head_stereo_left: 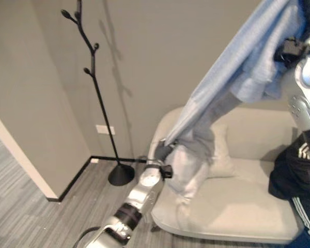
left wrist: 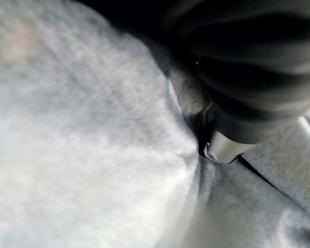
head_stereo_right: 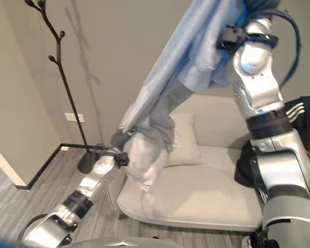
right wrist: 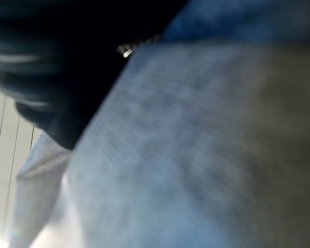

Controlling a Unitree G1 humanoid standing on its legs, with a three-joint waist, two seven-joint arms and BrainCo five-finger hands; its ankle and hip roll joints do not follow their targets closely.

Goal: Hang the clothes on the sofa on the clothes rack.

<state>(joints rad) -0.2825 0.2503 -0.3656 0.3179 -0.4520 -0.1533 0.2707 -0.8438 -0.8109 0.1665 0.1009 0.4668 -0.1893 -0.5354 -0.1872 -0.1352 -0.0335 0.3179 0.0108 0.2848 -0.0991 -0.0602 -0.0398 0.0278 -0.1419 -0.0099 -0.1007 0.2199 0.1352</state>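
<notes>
Two arms at work: both of the robot's hands are on a single garment lifted clear of the seat.
Sofa: a pale beige sofa (head_stereo_left: 232, 206) stands against the grey wall, with a matching cushion (head_stereo_left: 222, 155) propped at its back.
Garment: a light blue-grey garment (head_stereo_left: 237, 67) hangs in a long diagonal sweep, its top raised high at the robot's right and its lower end trailing down over the sofa's left arm, where the paler fabric bunches above the seat.
Person: a person in a dark jacket with white stripes (head_stereo_left: 294, 175) sits at the sofa's right end, apart from the raised cloth.
Clothes rack: a black branch-style clothes rack (head_stereo_left: 93, 77) stands upright on a round base in the corner, left of the sofa and well apart from the garment; nothing hangs on it.
Right hand: the right hand (head_stereo_right: 232, 36) is up at the top of the garment, its dark cover against the fabric; the cloth drapes over it, and the fingers are closed on the fabric.
Left hand: the left hand (head_stereo_left: 163, 152) reaches to the garment's lower part beside the sofa arm; its wrist view shows the dark ribbed cover pressed into grey cloth with the fingers closed on it.
</notes>
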